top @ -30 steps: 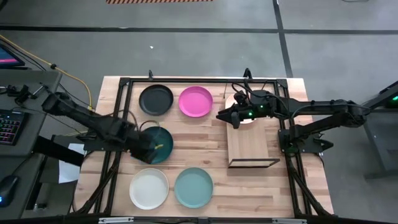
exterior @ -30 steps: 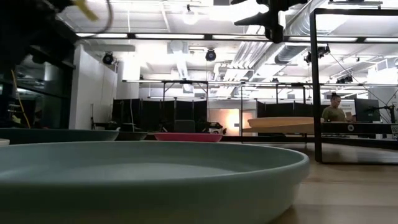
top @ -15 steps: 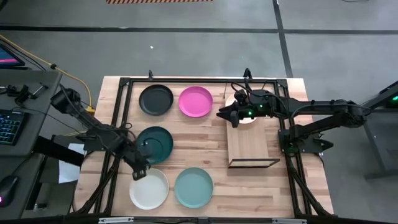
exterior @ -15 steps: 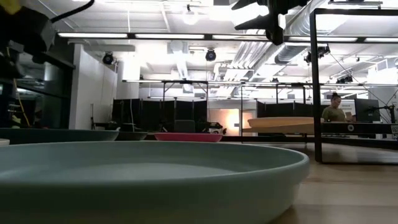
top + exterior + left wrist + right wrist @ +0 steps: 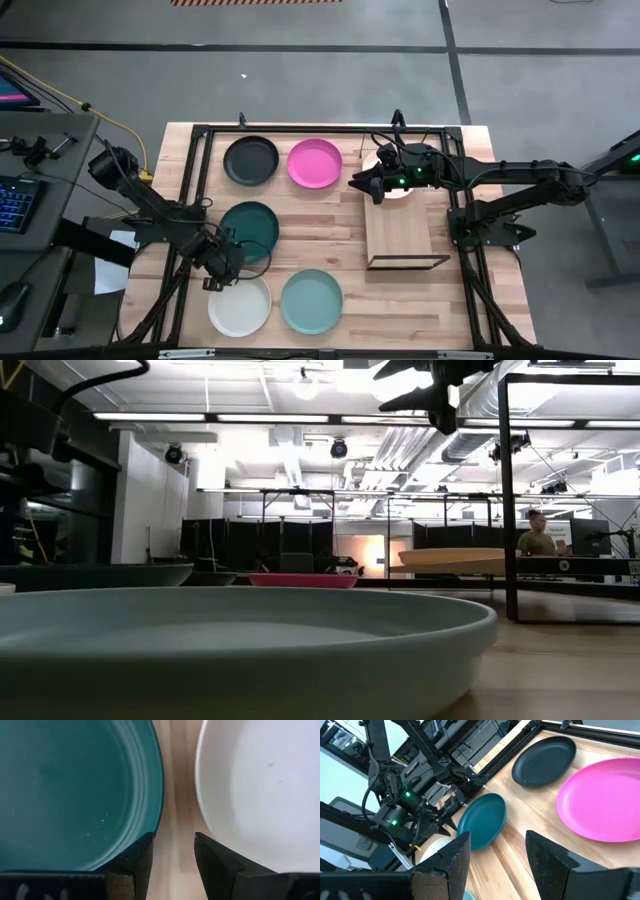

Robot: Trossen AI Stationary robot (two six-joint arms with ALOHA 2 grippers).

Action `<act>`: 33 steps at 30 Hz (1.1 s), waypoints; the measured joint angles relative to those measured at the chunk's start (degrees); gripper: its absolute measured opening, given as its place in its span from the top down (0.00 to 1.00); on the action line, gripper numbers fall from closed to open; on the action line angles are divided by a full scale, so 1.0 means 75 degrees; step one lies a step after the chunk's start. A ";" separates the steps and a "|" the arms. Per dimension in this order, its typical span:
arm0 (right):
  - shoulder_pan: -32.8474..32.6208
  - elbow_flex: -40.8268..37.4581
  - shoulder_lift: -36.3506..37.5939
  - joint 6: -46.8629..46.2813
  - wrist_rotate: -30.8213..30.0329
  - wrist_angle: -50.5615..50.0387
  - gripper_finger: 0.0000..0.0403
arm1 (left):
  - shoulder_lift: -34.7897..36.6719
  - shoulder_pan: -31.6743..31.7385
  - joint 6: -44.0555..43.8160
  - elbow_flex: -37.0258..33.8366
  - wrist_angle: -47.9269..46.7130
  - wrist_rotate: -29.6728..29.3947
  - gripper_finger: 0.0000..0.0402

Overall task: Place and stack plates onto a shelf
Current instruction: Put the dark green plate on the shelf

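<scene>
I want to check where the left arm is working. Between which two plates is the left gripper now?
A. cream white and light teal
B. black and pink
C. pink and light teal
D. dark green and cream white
D: in the left wrist view the open left gripper points at the bare wood between the dark green plate and the cream white plate, and the high view agrees.

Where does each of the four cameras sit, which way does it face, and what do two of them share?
High view: overhead, facing down on the table, both arms, shelf.
Low view: tabletop height, facing the room across the teal plate; an arm shows overhead.
Left wrist view: on the left hand, open above the green plate and white plate.
Right wrist view: on the right hand, open, facing the pink plate.
Both wrist views share the green plate.
</scene>
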State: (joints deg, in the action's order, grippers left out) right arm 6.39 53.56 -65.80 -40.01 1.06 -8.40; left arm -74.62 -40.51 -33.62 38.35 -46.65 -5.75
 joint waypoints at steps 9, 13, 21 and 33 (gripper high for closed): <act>0.0000 0.0000 0.0000 -0.0105 0.0000 0.0000 0.57 | -0.0481 0.0057 0.0287 0.0000 -0.0009 -0.0344 0.66; 0.0000 0.0000 0.0000 -0.0146 0.0000 0.0000 0.57 | -0.0420 0.0061 0.0108 0.0000 -0.0012 -0.0306 0.66; 0.0000 0.0000 0.0000 -0.0146 0.0000 0.0000 0.57 | -0.0141 0.0061 0.0355 0.0454 -0.0399 -0.0406 0.66; 0.0000 0.0000 0.0000 -0.0146 0.0000 0.0000 0.57 | -0.0135 0.0064 0.0783 0.0088 -0.0368 -0.1175 0.66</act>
State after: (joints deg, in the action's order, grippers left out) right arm 6.39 53.56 -65.80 -41.10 1.06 -8.40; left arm -75.64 -40.03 -27.75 39.00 -49.41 -14.57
